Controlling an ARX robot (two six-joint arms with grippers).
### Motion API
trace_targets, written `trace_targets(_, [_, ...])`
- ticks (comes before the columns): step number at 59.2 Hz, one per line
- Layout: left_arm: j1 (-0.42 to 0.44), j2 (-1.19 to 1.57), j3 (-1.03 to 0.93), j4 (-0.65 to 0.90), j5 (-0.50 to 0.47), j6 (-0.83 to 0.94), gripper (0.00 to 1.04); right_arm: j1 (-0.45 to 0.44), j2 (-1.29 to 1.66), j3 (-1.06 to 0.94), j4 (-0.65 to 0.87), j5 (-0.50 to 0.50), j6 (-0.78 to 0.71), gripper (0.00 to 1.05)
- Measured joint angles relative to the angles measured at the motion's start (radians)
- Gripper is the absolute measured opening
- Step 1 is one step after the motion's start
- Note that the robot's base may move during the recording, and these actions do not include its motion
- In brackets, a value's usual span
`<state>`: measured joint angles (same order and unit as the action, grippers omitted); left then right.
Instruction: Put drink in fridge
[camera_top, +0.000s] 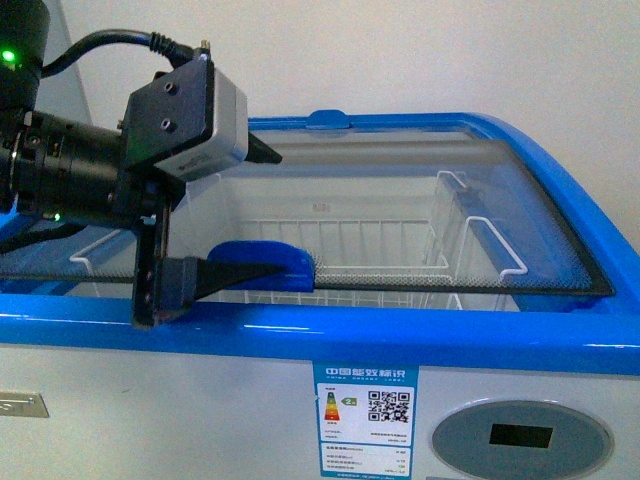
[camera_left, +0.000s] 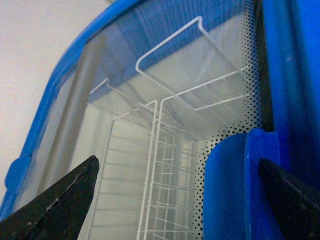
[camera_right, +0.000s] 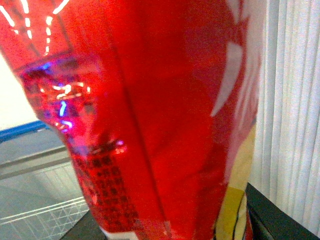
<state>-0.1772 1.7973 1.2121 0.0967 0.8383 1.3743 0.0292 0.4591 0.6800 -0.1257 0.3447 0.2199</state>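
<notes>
Red-labelled drink (camera_right: 150, 100) held within right gripper (camera_right: 170, 225)

On the white front of the fridge (camera_top: 200, 410), just under its blue top rim, you see an energy sticker (camera_top: 365, 418) headed 中国能效标识, with a QR code (camera_top: 390, 407). Its small print is unreadable, as is the dark print on the drink (camera_right: 165, 120).

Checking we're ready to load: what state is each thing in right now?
Sliding glass lid: looks closed.
Left end effector: open, straddling the lid handle.
Right end effector: shut on the drink.
Drink: held, not yet in the chest freezer.
Wire basket: empty where visible.
Front display: dark.
</notes>
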Motion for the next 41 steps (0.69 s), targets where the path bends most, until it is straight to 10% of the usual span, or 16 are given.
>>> trace_targets(41, [0.001,0.423,0.636,0.172,-0.240,-0.138,0.97,0.000,0.000,0.000,0.000,0.000,0.000,0.42])
